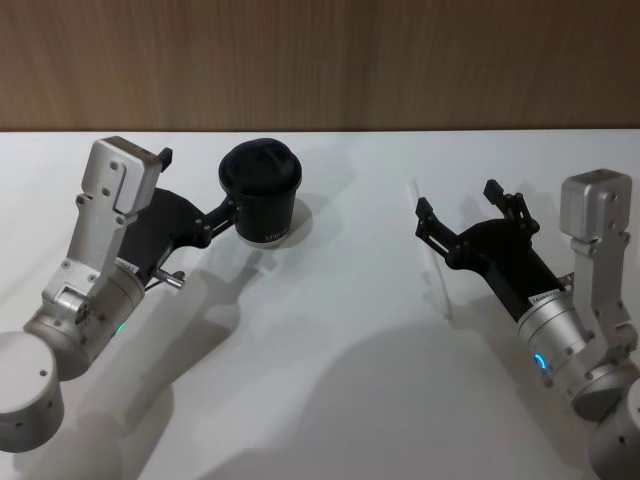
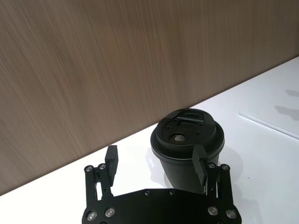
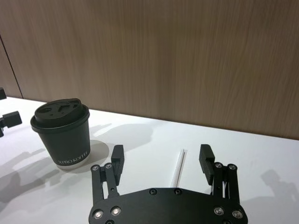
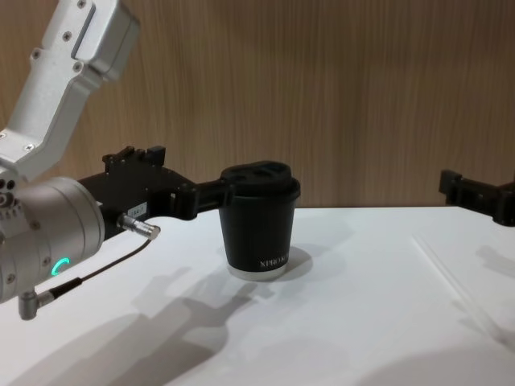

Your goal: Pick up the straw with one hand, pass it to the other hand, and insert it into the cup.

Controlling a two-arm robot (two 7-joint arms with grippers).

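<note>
The black cup (image 1: pixel 262 195) with its domed lid stands upright on the white table, left of centre. My left gripper (image 1: pixel 195 185) is open beside it. One finger (image 2: pixel 200 164) is close to the cup's (image 2: pixel 187 149) side and the other is clear of it. The thin pale straw (image 1: pixel 441 290) lies flat on the table at the right. My right gripper (image 1: pixel 457 198) hovers open over the straw's far part, a finger on each side of the straw (image 3: pixel 179 165), holding nothing. In the chest view the cup (image 4: pixel 259 221) stands mid-table and the straw (image 4: pixel 447 277) lies at the right.
The white table (image 1: pixel 330 380) runs back to a wood-panelled wall (image 1: pixel 320 60). A thin dark cable with a metal plug (image 4: pixel 141 229) hangs from my left wrist, just above the table.
</note>
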